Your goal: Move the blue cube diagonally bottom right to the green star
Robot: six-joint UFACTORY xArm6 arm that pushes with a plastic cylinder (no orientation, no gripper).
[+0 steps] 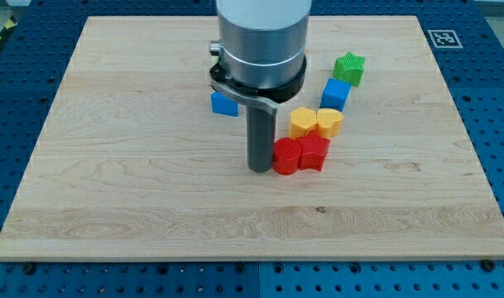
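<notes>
Pale wooden tabletop (111, 190) sits on a blue pegboard (492, 74). My tip (259, 169) touches down just left of the red cylinder (286, 156); no jaws here. The blue cube (335, 93) sits just below-left of the green star (348, 68).

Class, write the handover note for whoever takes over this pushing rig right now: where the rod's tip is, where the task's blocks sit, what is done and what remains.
My tip rests on the board at the view's left side of the red blocks, about touching the nearer one.
The blue cube lies just below-left of the green star, close beside it.
A second blue block sits partly hidden behind the arm; two yellow blocks lie below the cube.
Done: nothing that shows.
Left: push the blue cube to the star's bottom right.
</notes>
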